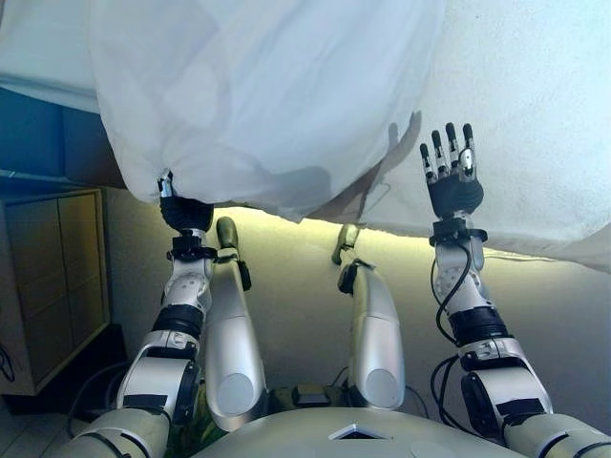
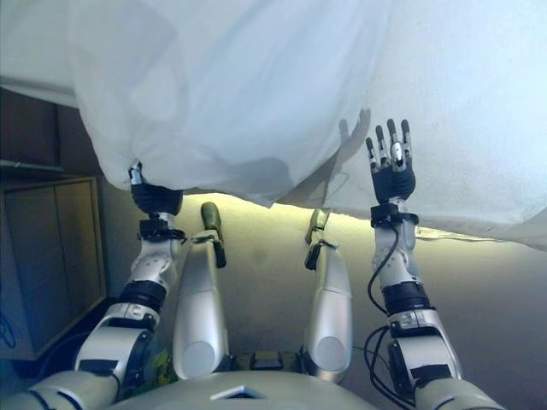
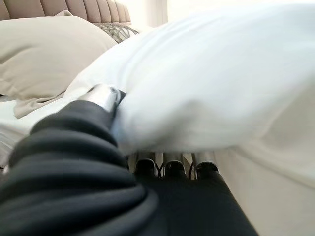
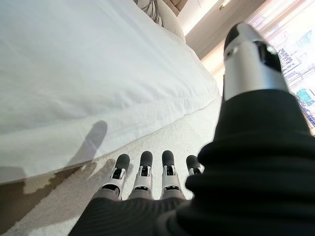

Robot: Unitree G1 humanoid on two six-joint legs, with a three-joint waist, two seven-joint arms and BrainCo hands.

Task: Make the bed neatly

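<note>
A white duvet (image 1: 267,95) lies bunched on the bed, and a fold of it hangs over the near edge. My left hand (image 1: 184,212) is at that fold. In the left wrist view its thumb (image 3: 106,96) presses on top of the duvet (image 3: 206,83) while its fingers run under it, pinching the cloth. My right hand (image 1: 454,186) is open with straight fingers, over the off-white sheet (image 1: 535,114) just right of the duvet's edge. The right wrist view shows its fingers (image 4: 142,177) spread above the sheet (image 4: 187,132), holding nothing.
A beige pillow (image 3: 39,54) lies against the padded headboard (image 3: 74,7) at the left end of the bed. A wooden cabinet (image 1: 48,286) stands on the floor to my left, beside the bed's near edge.
</note>
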